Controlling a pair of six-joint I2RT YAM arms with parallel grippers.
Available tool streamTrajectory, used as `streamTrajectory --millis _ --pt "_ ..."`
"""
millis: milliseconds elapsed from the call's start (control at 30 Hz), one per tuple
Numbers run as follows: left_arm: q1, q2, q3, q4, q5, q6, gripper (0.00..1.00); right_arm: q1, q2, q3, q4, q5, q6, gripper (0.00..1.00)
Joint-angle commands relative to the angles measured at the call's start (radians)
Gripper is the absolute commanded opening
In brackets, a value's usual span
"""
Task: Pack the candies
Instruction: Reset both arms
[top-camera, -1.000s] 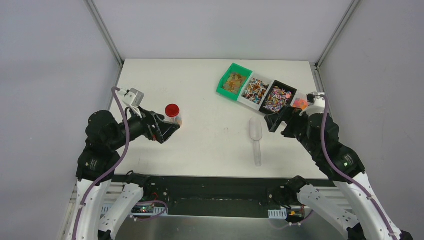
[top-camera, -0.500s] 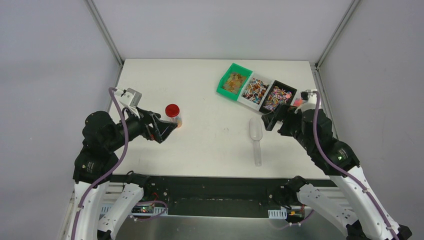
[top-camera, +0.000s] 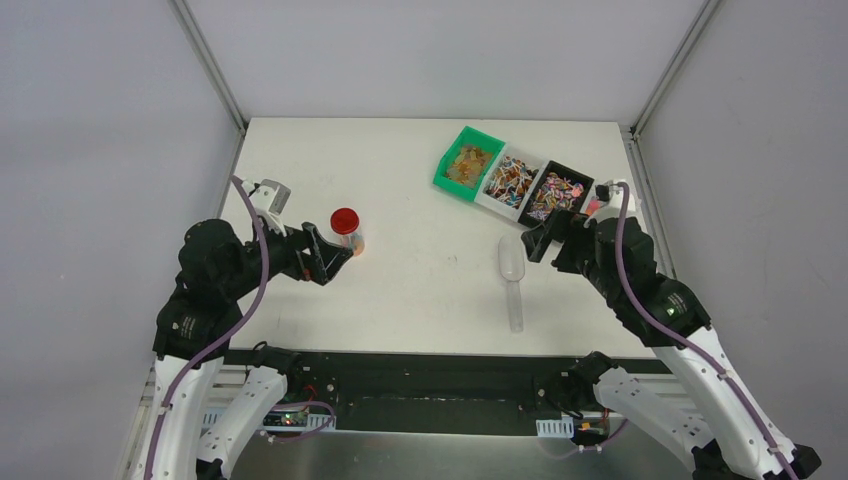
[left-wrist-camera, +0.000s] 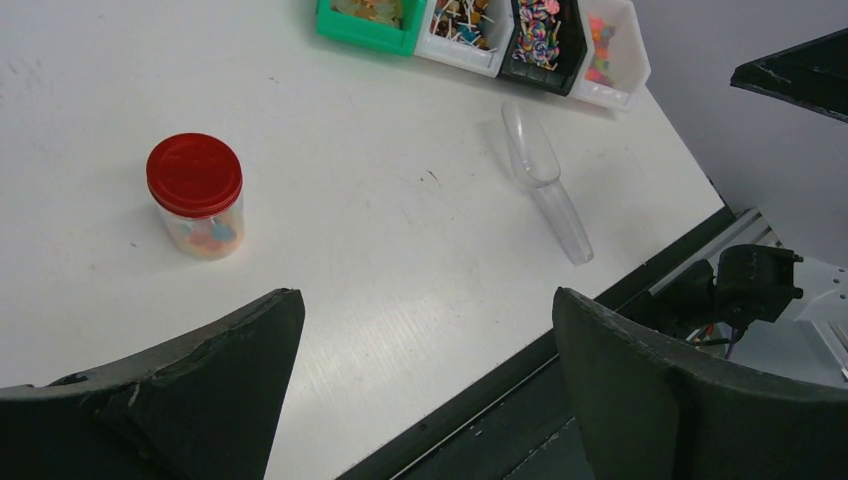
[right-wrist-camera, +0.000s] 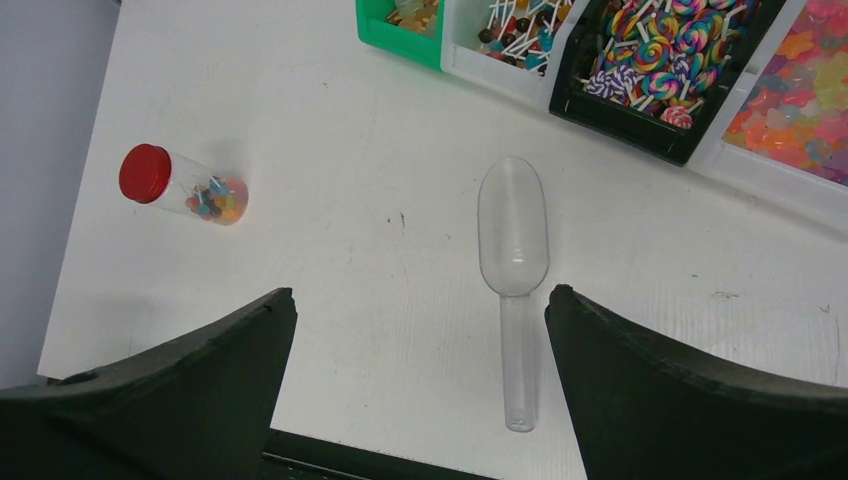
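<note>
The left gripper (top-camera: 338, 260) has its jaws spread wide with nothing between them; it points right toward a jar (top-camera: 347, 234) and stops short of it, the jar standing clear beyond the fingertips in the wrist view. The jar is upright on the left half of the table (top-camera: 420, 300), its red lid (top-camera: 345, 219) on, with a few candies (left-wrist-camera: 207, 236) in the bottom. The right gripper (top-camera: 535, 243) is just as wide open and also empty. It hangs above the table at the near edge of the bins, with the scoop (top-camera: 511, 275) just to its left. Its wrist view looks down on the scoop between the two fingers. The scoop lies flat, bowl toward the far side and handle toward the near edge, touching neither gripper. The rest of the candies sit in a row of four bins at the far right, side by side and slanting nearer toward the right. The green bin (right-wrist-camera: 398, 22) holds amber ones, the white bin (right-wrist-camera: 505, 68) holds sweets on sticks, the black bin (right-wrist-camera: 640, 125) holds swirled lollipops, and the clear bin (right-wrist-camera: 770, 172) on the right holds pink and orange pieces. In the top view the right arm hides part of that last bin.
</note>
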Motion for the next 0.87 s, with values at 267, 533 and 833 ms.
streamTrajectory --millis 267,533,833 --pt "-0.001 0.015 0.015 0.003 -0.028 0.026 0.99 -0.002 0.0 0.001 0.02 0.027 0.001 0.99" --pt "-0.001 0.046 0.081 0.004 -0.039 0.033 0.99 -0.001 0.041 0.082 0.019 0.025 -0.041 0.99" --pt "-0.001 0.092 0.194 0.007 0.003 0.039 0.99 -0.001 0.054 0.17 0.017 -0.034 -0.082 0.99"
